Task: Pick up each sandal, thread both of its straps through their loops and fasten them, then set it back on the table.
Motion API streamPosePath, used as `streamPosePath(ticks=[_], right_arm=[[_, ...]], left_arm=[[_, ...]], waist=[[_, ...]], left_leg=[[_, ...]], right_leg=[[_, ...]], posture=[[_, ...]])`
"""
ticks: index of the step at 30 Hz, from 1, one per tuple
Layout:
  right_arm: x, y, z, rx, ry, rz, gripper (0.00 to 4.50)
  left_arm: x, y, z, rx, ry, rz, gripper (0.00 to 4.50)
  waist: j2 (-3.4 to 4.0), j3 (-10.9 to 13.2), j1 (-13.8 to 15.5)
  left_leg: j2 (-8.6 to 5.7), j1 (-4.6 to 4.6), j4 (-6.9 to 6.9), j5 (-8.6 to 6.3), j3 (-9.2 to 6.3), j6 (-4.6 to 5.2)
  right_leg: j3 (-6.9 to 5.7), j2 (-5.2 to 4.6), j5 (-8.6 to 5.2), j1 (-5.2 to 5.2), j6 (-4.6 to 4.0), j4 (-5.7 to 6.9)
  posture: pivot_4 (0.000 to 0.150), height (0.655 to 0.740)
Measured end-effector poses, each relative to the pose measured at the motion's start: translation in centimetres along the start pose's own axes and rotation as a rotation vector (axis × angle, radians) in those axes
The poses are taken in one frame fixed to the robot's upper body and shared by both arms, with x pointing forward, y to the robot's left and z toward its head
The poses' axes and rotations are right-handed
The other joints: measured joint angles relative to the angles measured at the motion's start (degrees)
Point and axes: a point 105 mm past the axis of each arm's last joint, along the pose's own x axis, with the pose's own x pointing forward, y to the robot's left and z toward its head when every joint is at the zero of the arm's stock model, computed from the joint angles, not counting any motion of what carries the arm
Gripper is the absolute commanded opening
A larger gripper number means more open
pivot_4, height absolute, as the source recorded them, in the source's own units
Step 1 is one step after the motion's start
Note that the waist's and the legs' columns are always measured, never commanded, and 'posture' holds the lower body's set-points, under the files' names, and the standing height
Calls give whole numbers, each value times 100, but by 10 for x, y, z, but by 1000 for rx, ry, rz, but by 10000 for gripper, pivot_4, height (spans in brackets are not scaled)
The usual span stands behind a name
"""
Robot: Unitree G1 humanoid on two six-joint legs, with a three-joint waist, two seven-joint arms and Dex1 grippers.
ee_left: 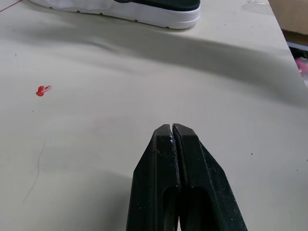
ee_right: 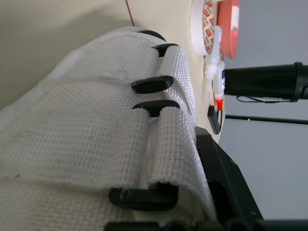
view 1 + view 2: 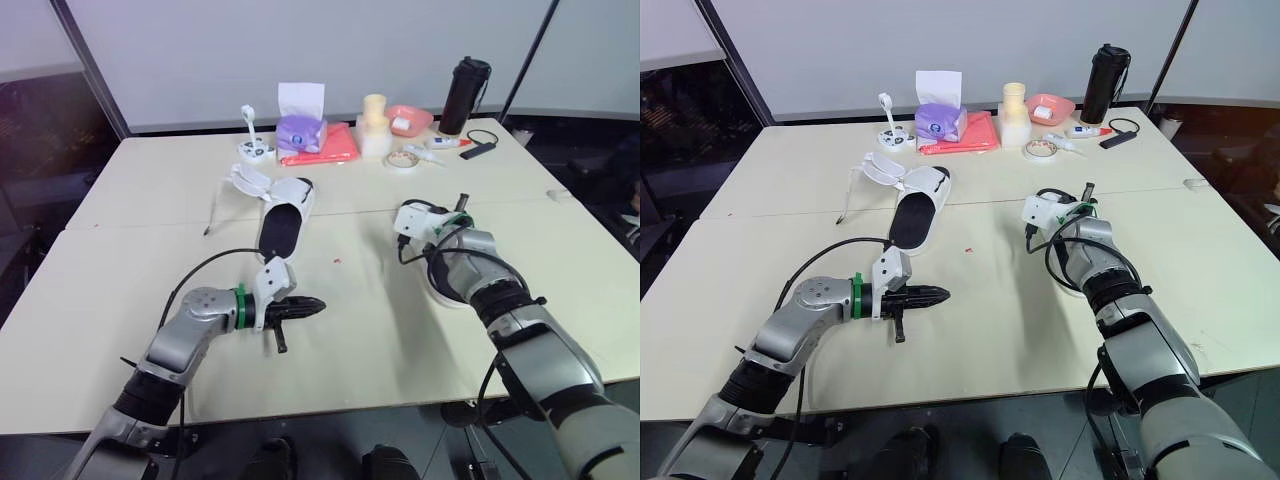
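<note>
One white sandal (image 3: pixel 285 225) with a black insole lies on the table (image 3: pixel 150 260) left of centre, its straps (image 3: pixel 250 182) spread open toward the far side. My left gripper (image 3: pixel 312 306) hovers just nearer than its heel, shut and empty; the left wrist view shows the pressed fingertips (image 1: pixel 172 127) and the other sandal's sole (image 1: pixel 144 14) beyond. The second white sandal (image 3: pixel 440 288) sits under my right wrist. Its mesh straps (image 2: pixel 120 144) run through black loops (image 2: pixel 151 84). My right gripper (image 3: pixel 458 212) is shut on this sandal, one black finger (image 2: pixel 226 178) against the strap.
Along the far edge stand a purple tissue box (image 3: pixel 300 130), a red cloth (image 3: pixel 325 148), cream cylinders (image 3: pixel 375 125), a pink bowl (image 3: pixel 408 118), a tape roll (image 3: pixel 402 160), a glue tube (image 3: pixel 445 143) and a black bottle (image 3: pixel 465 95). A red speck (image 3: pixel 338 261) marks the centre.
</note>
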Motion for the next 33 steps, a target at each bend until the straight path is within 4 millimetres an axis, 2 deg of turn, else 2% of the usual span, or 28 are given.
streamPosePath(ticks=[3, 8, 12, 14, 18, 24, 28, 30, 33], right_arm=[[-3, 1, 0, 8, 8, 13, 179], [-8, 12, 1, 31, 10, 55, 24832], [-16, 2, -1, 40, 1, 31, 44600], [-22, 1, -4, 47, -4, 39, 44600], [-40, 9, -7, 59, -24, 84, 44600], [-85, 23, -14, 161, -66, 202, 44600], [-109, 27, -15, 301, -109, 306, 44600], [-124, 28, -8, 441, -178, 394, 44600], [-151, 22, 23, 657, -377, 530, 44600]], left_arm=[[0, 0, 0, 6, 0, -1, 0], [2, 0, 2, 20, -5, -8, 0], [2, -1, 2, 20, -2, -19, 0], [3, -1, 2, 20, -2, -23, 0], [2, -1, 1, 23, 5, -25, 0], [1, 0, 0, 22, 13, -29, 0], [1, 2, 1, 31, 12, -25, 0], [2, 7, 6, 60, 8, -6, 0], [3, 21, 17, 163, 7, 69, 0]], waist=[[0, 0, -2], [0, 0, -2], [0, -2, 1], [-2, -4, 13], [-5, -6, 21], [-6, -7, 28], [-6, -6, 15], [-7, -5, 14], [-9, -4, 19]], left_leg=[[0, 0, 0, 0, 0, 0], [0, 0, 3, 0, 0, 0], [1, 1, 4, 0, -1, 0], [1, 1, 6, 0, -2, 0], [1, 2, 9, 0, -3, 1], [1, 6, 14, -2, -6, 2], [4, 8, 14, -2, -6, 3], [6, 6, 14, -2, -7, 3], [6, 6, 15, -2, -8, 3]], right_leg=[[0, 0, 0, 0, 0, 0], [0, 1, 0, 2, 0, 0], [-1, 1, 0, 3, 0, 2], [-3, 1, 0, 5, 0, 1], [-5, 1, 0, 9, 1, 0], [-9, 1, -1, 19, 2, -1], [-9, 1, -1, 19, 2, -1], [-9, 1, -1, 17, 2, 0], [-11, 2, -1, 18, 2, -1]], posture=[[1500, 7344], [1500, 7344], [1500, 7344], [1500, 7344], [1500, 7344], [1500, 7344], [1500, 7344], [1500, 7344], [1500, 7344]])
